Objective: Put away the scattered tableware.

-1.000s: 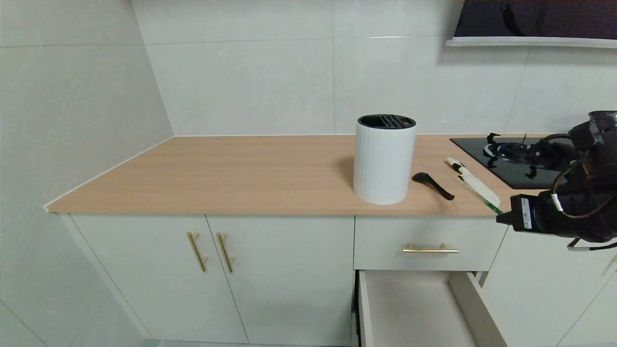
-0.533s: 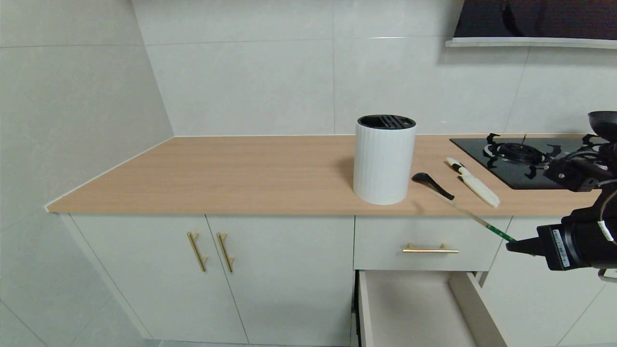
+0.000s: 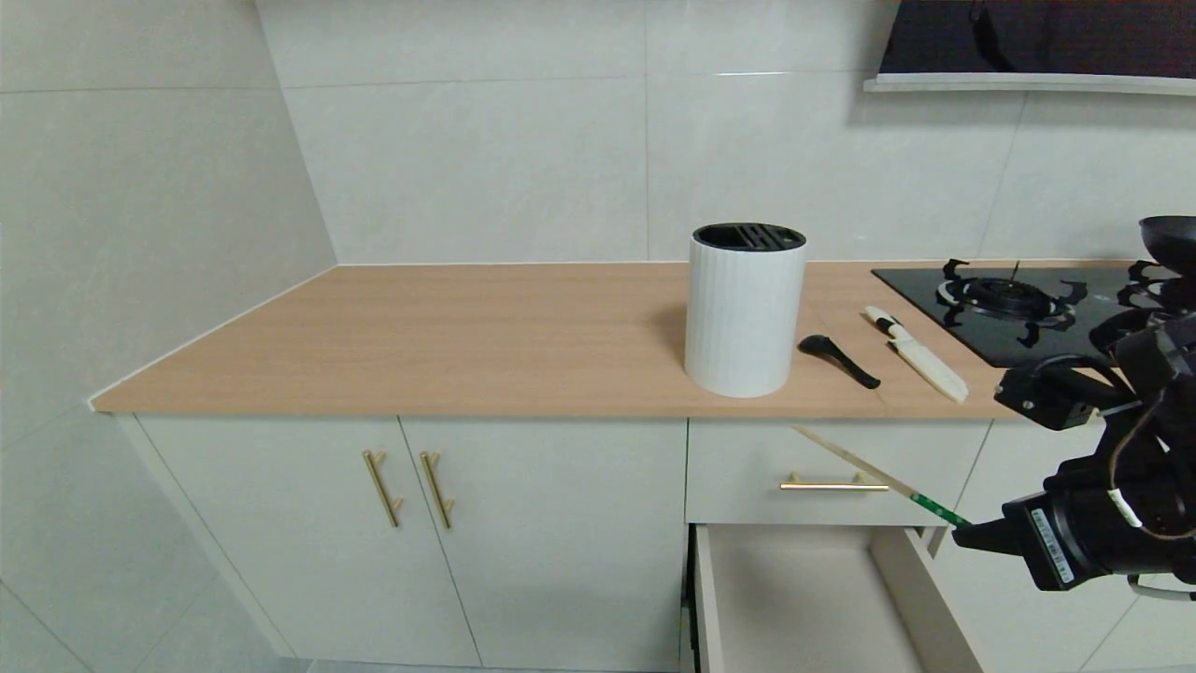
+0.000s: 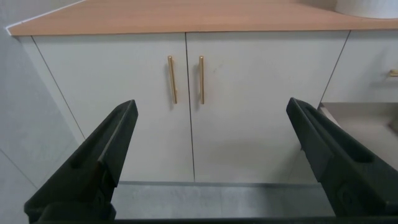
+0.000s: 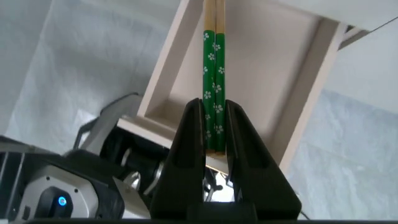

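Observation:
My right gripper (image 3: 967, 537) is shut on a pair of wooden chopsticks (image 3: 869, 474) with green flowered ends, held in the air in front of the cabinets, just above the right rim of the open drawer (image 3: 911, 589). In the right wrist view the chopsticks (image 5: 213, 93) run from the shut gripper (image 5: 214, 134) out over the drawer (image 5: 261, 81). On the wooden counter (image 3: 467, 336) lie a black spoon (image 3: 838, 358) and a white-handled knife (image 3: 916, 352), right of a white utensil holder (image 3: 745, 308). My left gripper (image 4: 211, 162) is open, low in front of the cabinet doors.
A black gas hob (image 3: 1018, 304) sits at the counter's right end. Below the counter are two doors with gold handles (image 3: 408, 488) and a closed drawer with a gold handle (image 3: 833, 484) above the open one. The counter's left half is bare.
My right gripper has carried the chopsticks down from counter height and off the counter edge to just above the open drawer. The spoon, knife and holder have not moved.

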Controlling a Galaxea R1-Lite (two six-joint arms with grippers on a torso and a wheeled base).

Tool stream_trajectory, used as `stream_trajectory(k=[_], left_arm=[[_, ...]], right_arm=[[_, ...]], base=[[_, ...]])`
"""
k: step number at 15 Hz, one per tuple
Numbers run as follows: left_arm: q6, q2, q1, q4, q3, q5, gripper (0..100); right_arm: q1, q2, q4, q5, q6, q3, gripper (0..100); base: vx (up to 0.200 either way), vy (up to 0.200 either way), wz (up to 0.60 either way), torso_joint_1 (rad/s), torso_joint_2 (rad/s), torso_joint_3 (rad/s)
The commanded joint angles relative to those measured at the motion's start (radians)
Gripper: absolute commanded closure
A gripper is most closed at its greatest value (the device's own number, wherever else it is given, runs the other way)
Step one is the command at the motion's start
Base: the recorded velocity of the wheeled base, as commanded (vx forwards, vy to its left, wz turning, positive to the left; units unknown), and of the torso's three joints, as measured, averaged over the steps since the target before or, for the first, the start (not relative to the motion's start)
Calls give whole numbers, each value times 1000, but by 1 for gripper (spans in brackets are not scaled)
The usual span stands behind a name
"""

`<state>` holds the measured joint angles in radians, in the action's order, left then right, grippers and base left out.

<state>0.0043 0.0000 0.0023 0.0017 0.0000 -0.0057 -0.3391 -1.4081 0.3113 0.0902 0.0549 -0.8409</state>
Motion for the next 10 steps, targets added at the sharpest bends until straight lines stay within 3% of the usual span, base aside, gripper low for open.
stream_trajectory(k=[1, 5, 10], left_arm=[[0, 0, -1, 0, 0, 0, 0], [0, 0, 1, 0, 0, 0, 0], [0, 0, 1, 0, 0, 0, 0]], right_arm=[[-14, -52, 0, 0, 0, 5, 100], [-14, -103, 0, 0, 2, 5, 100], [-14, -134, -1, -3, 2, 5, 100]], base=[[0, 0, 0, 0, 0, 0], [0, 0, 0, -20, 48, 27], [0, 0, 0, -165, 427, 248]])
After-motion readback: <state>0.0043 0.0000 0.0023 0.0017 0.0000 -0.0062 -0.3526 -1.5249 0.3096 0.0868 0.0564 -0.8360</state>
